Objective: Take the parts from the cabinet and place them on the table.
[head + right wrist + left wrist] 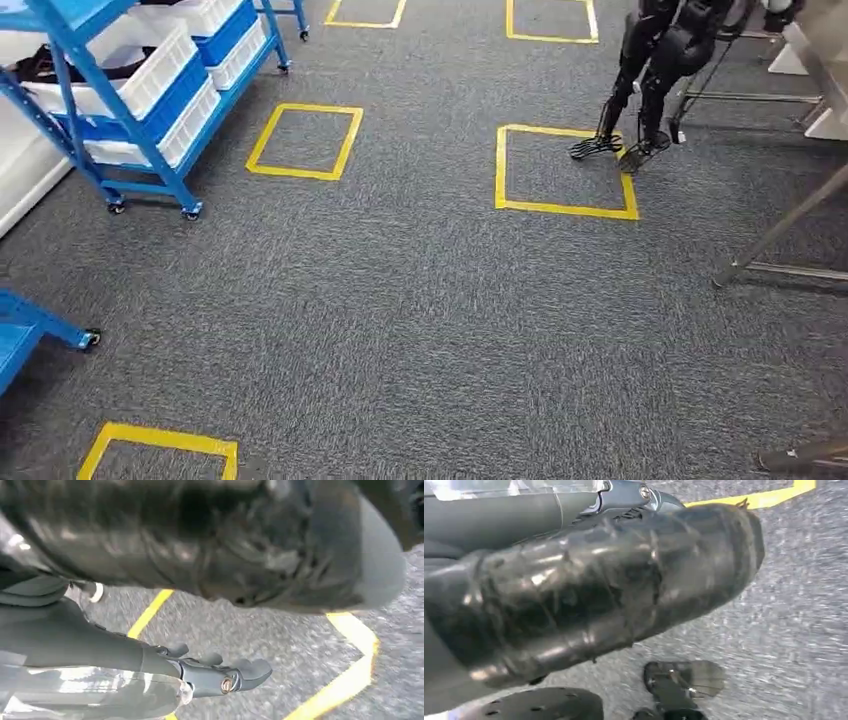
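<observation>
Speckled grey carpet floor [420, 300] carries yellow tape squares [305, 141]; a blue wheeled metal shelving rack [150, 150] stands at the left.

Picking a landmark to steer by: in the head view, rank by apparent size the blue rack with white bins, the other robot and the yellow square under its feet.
1. Blue rack, cut off by the frame.
2. Yellow square and other robot: look alike, and the robot is cropped, so unranked.

A robot test lab: grey carpet [420, 320] marked with yellow tape squares [305, 141], a blue wheeled rack [140, 110] of white bins far left, another humanoid robot [660, 70] far right
</observation>
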